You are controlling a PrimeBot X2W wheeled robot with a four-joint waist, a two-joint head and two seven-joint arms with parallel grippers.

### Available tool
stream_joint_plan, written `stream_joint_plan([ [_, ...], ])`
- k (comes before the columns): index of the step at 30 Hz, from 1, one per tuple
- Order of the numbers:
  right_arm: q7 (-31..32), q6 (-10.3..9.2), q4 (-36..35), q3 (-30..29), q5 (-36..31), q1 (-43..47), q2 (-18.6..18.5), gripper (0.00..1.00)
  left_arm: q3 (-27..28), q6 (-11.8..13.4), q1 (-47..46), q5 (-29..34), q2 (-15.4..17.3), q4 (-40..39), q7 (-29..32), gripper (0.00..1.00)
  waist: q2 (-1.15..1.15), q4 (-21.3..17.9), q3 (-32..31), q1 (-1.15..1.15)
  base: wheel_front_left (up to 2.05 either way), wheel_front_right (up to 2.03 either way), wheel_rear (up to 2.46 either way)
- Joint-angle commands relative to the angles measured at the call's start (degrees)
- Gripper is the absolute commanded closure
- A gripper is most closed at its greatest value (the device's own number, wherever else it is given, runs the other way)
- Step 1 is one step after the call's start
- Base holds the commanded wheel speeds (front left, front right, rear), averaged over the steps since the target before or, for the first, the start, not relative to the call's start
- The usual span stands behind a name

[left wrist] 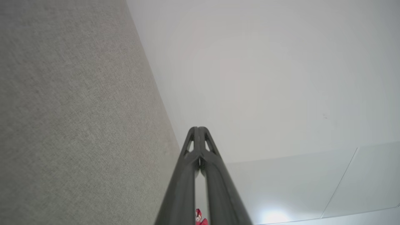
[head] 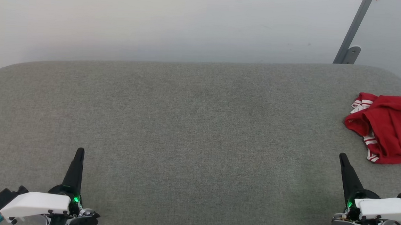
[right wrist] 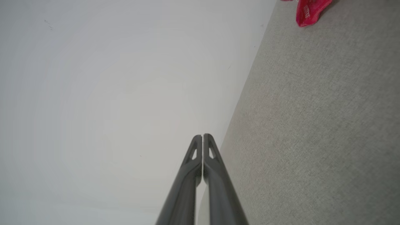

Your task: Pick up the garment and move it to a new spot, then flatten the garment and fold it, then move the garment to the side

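Two claws in the head view, both idle at the near edge of the desk (head: 185,125), which has a grey fabric top with rounded corners. Left claw (head: 79,151) is at the lower left, fingers pressed together into one dark spike pointing away from the robot, nothing held. Right claw (head: 342,157) is at the lower right, same pose, fingers together, empty, tilted slightly to the left. The garment (head: 392,127) sits at the far right of the desk, partly cut off by the frame edge: a crumpled red heap with red-and-white striped trim showing on its left side, lettering not visible. It lies beyond the right claw's tip and slightly to its right, near it but not touching. Left claw is well apart from it. Left wrist view: left claw (left wrist: 198,128) has its tips meeting, desk fabric on the left, and a small red scrap of garment (left wrist: 200,218) at the bottom edge between the fingers. Right wrist view: right claw (right wrist: 202,136) has its tips together, and the garment (right wrist: 309,12) is at the top right on the fabric. A plain pale wall (head: 157,19) stands behind the desk, and a grey metal strut (head: 353,31) leans at the upper right.
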Motion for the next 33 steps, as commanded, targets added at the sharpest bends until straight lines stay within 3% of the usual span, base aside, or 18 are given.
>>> stream_joint_plan([
  [1, 0.34, -0.01, 0.01, -0.17, 1.16, -0.94, 0.17, 1.00, 0.27, -0.26, -1.35, -1.41, 0.07, 0.00, 0.45, 1.00, 0.00, -0.01, 0.01, 0.00, 0.00, 0.00, 0.00],
  [26, 2.98, -0.02, 0.32, -0.94, 10.12, -2.13, 1.09, 1.00, 0.48, -0.32, -3.38, -9.25, -1.10, 1.12, 3.09, 1.00, 0.00, -0.29, 0.11, 0.00, 0.00, 0.00, 0.00],
  [33, 2.96, -0.02, 0.32, -0.91, 9.92, -1.92, 1.05, 1.00, 0.48, -0.32, -3.29, -9.14, -1.09, 1.11, 3.12, 1.00, 0.00, -0.29, 0.11, 0.00, 0.00, 0.00, 0.00],
])
